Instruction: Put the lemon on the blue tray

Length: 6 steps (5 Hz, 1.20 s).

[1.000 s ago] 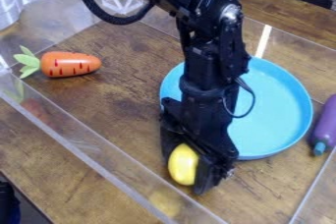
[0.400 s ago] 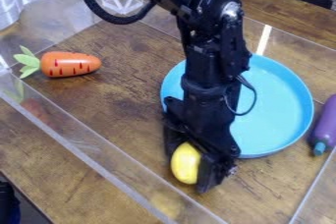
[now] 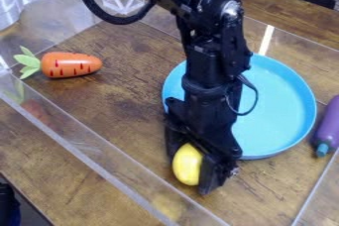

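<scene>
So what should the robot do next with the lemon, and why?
Probably close the gripper snugly, then lift: the lemon sits between its fingers but outside the blue tray, though I can't tell whether they already grip it.

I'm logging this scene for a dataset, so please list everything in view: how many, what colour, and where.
lemon: one, yellow, at the gripper's fingers, near the bottom centre
tray: one, blue, round, on the table right of centre, partly behind the arm
carrot: one, orange with green leaves, on the table at upper left
eggplant: one, purple, at the right edge, beside the tray
table: one, brown wood look, under the things
arm: one, black, with a dark cable, reaching down from the top
gripper: one, black, at the lower centre, around the lemon; how firmly it grips cannot be told
</scene>
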Available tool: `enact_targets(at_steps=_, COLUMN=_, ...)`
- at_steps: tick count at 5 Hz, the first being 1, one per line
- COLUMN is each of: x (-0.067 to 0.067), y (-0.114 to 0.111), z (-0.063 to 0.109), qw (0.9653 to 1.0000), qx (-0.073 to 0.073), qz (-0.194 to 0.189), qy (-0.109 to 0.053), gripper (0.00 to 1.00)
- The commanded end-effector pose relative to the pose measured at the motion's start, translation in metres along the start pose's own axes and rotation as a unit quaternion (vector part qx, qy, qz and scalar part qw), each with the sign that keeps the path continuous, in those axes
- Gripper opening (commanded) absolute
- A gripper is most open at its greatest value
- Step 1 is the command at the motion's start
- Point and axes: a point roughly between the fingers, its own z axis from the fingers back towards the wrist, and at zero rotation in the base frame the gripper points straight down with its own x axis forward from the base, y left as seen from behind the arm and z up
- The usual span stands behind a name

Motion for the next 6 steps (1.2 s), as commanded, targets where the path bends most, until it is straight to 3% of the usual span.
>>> enact_targets(at_steps=1, x=0.002, y=0.001, z=-0.001, qw=0.9999, qx=-0.003, qz=-0.011, qy=-0.008, gripper=0.00)
enact_targets(at_steps=2, x=0.001, y=0.000, z=-0.001, qw=0.9998, qx=-0.005, qz=-0.014, qy=-0.008, gripper=0.00)
enact_targets(at_steps=6, x=0.011, y=-0.002, z=0.008, qw=0.9997, qx=0.012, qz=-0.022, qy=0.001, gripper=0.00)
